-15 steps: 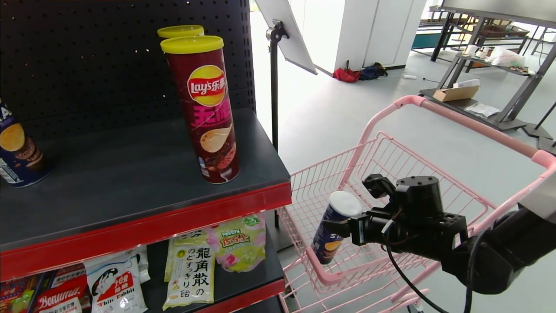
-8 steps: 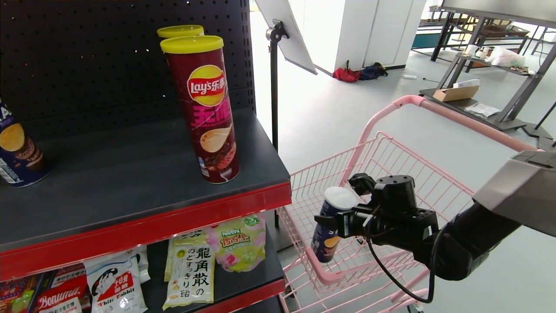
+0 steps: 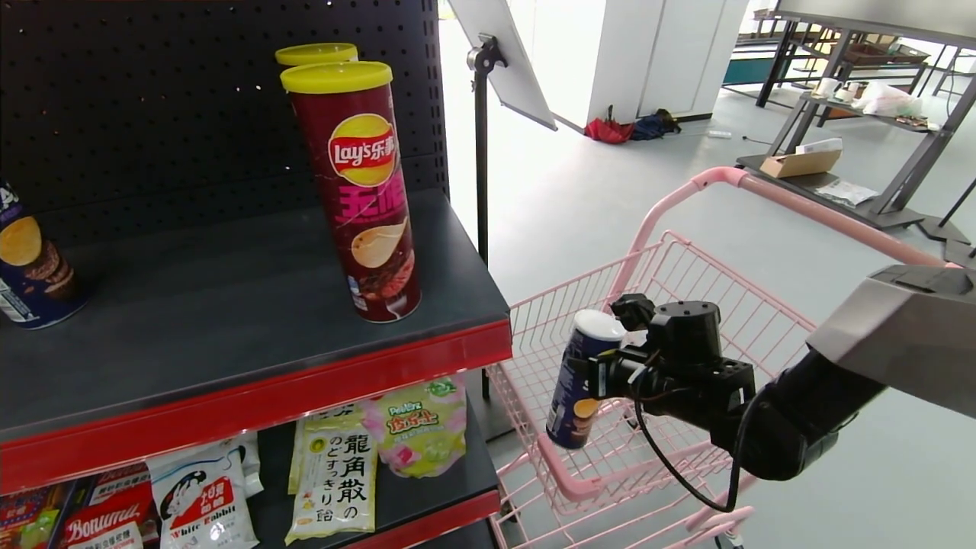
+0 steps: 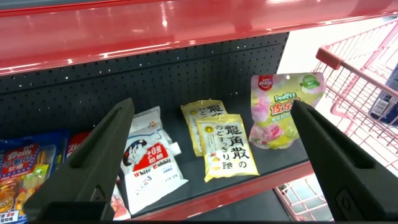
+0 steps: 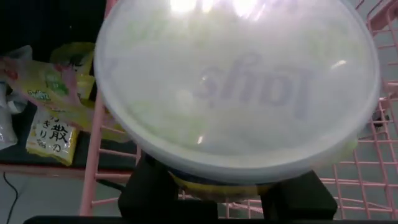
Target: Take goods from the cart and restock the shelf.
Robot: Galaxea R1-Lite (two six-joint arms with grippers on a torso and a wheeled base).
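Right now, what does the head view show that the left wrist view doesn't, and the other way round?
Head view adds: the top shelf with the maroon chip can, and the right gripper shut on the blue can over the cart. Left wrist view adds: the left gripper, open, facing the lower shelf. Shared: the yellow candy bag, the pink-green bag, the cart's pink wire side.

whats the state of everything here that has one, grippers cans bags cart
right gripper, shut on the blue can
blue can, held near its top, about upright, white lid on, over the cart
left gripper, open, holding nothing, facing the lower shelf
red can, upright on the upper shelf, yellow lid on
snack bags, standing on the lower shelf
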